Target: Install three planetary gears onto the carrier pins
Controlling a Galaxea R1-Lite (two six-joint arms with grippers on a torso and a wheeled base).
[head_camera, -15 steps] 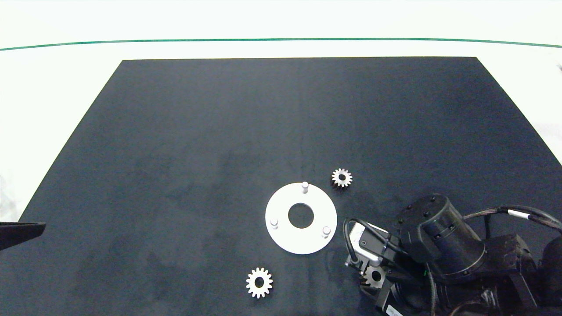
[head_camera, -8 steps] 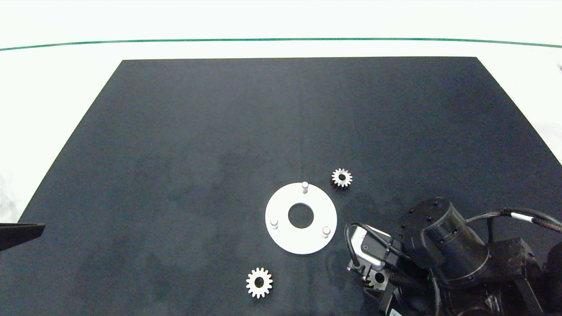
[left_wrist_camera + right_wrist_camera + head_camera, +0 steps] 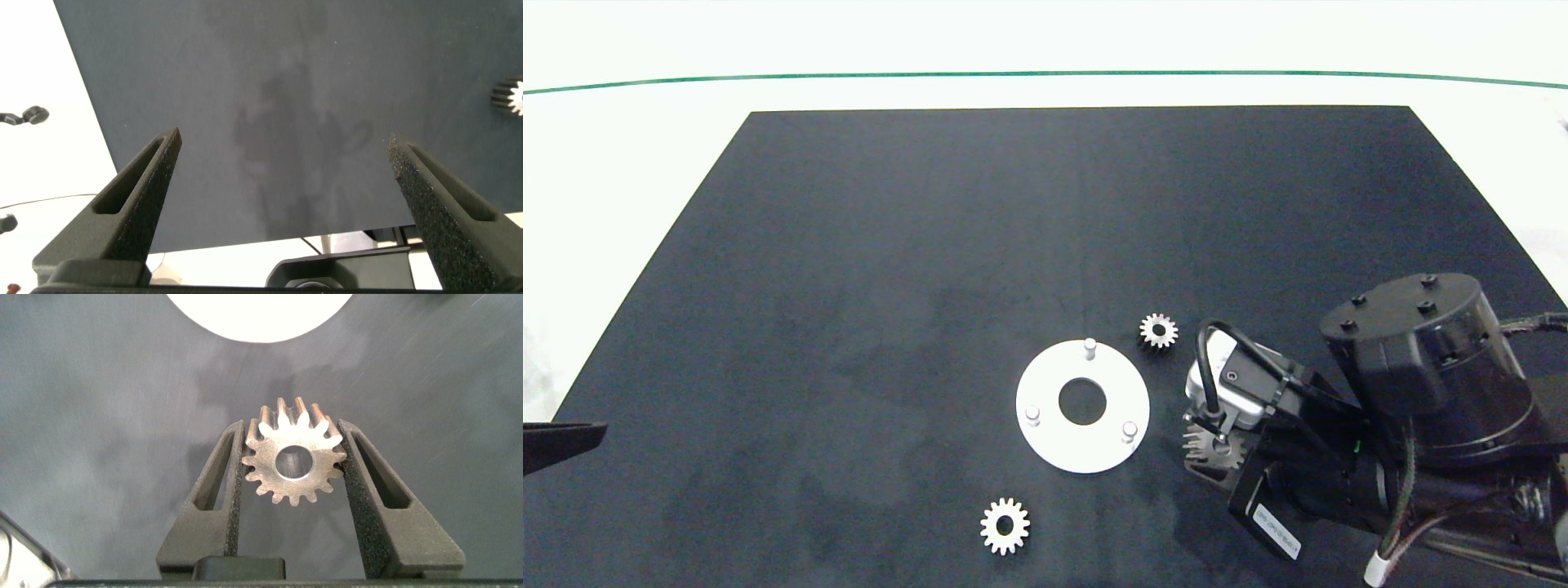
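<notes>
Right hand (image 3: pixel 292 461) pinching 1 planetary gear (image 3: pixel 292 461) flat, just right of white disc (image 3: pixel 1083 406); nearest carrier pin (image 3: pixel 1129 429) lies left. Left hand (image 3: pixel 286 159) spread, parked far left.

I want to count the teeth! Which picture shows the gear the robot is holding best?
The right wrist view: the held gear faces the camera, pinched between the right gripper fingers. In the head view it is half hidden under the arm. The left wrist view doesn't show it.
</notes>
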